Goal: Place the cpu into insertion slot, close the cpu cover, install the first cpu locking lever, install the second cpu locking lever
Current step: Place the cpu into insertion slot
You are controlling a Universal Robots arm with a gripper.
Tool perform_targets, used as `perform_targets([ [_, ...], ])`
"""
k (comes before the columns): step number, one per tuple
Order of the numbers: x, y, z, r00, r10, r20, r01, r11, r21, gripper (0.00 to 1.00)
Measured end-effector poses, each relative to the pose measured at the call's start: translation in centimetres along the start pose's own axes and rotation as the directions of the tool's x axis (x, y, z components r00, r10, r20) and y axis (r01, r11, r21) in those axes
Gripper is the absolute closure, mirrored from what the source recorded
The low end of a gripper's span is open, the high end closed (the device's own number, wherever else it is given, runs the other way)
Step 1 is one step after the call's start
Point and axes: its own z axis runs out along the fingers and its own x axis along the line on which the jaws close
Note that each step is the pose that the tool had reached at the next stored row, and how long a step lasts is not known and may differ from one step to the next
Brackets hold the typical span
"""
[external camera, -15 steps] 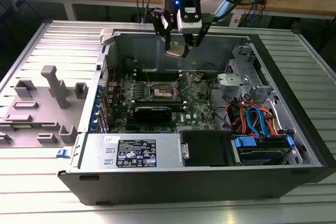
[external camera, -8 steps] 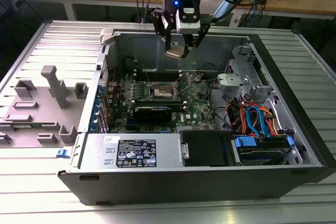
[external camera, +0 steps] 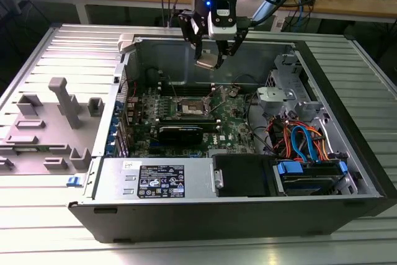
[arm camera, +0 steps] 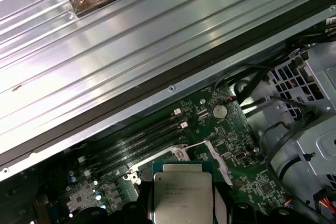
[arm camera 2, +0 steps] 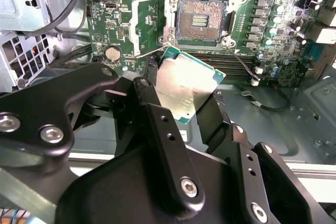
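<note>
1. Gripper (external camera: pixel 209 60): clamped on two opposite edges of the cpu (arm camera 2: pixel 184 85), held clear above the open computer case (external camera: pixel 186 215).
2. Insertion slot (arm camera 2: pixel 202 21): left uncovered; cpu cover (arm camera 2: pixel 149 24) swung aside.

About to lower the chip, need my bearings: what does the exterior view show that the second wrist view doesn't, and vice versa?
Exterior view: the open dark metal computer case, its labelled silver power supply box, and a grey plastic fixture tray on the exterior view's left. Second wrist view: the bare contact field of the square socket, with the thin silver-framed cpu cover swung open beside it. Both: the black gripper shut on the flat square silver-topped cpu, above the green motherboard.
</note>
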Motion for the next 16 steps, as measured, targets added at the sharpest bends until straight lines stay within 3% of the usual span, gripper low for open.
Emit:
perform_targets([
  [5, -0.01, -0.01, 0.06, 0.9997, 0.024, 0.0020, -0.024, 0.9997, -0.0007, 0.45],
  [9, -0.01, -0.02, 0.19, 0.9953, 0.097, 0.0078, -0.097, 0.9953, -0.0026, 0.45],
  [13, -0.01, -0.03, 0.33, 0.9856, 0.169, 0.0128, -0.169, 0.9857, -0.0045, 0.45],
  [15, -0.02, -0.05, 0.40, 0.9781, 0.207, 0.0156, -0.207, 0.9783, -0.0055, 0.45],
  [16, -0.02, -0.05, 0.41, 0.9779, 0.208, 0.0157, -0.208, 0.9780, -0.0056, 0.45],
])
